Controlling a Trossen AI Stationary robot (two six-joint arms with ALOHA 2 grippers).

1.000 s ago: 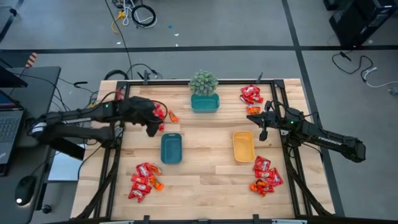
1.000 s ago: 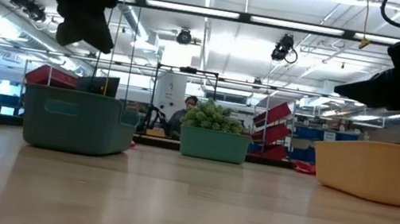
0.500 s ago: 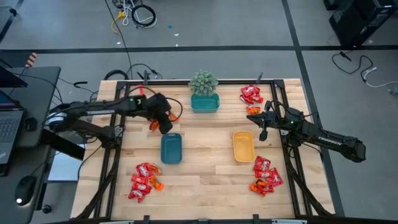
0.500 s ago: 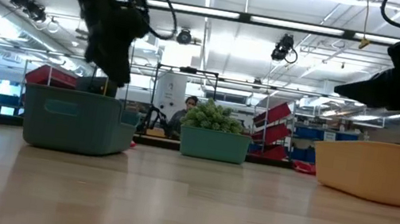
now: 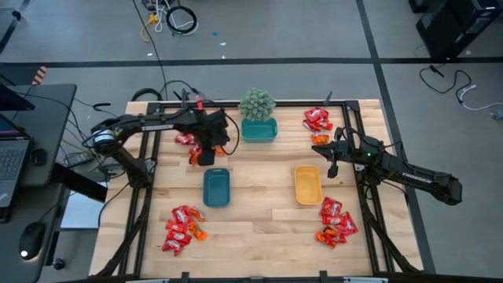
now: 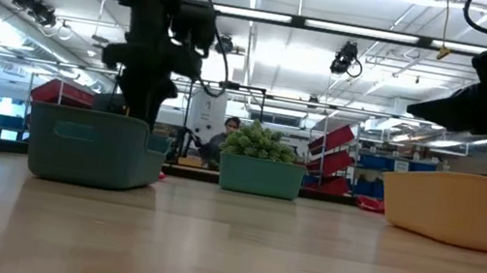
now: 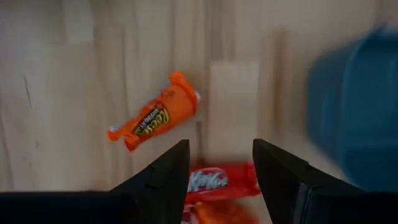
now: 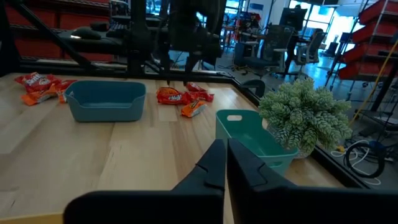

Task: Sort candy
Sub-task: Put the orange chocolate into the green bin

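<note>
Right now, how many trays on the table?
3: blue tray centre-left, yellow tray centre-right, teal tray at the far edge in front of the plant. None look hidden.

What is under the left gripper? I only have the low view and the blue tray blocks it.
Observer: In the left wrist view the left gripper is open, and a red candy packet lies on the table between its fingers. It is not gripped.
Operator: Anything next to it?
Observer: An orange candy packet lies on the wood just beyond, apart from the red one.
Operator: Where's the right arm?
Observer: In the high view the right gripper is shut with nothing in it, hovering by the far corner of the yellow tray.
</note>
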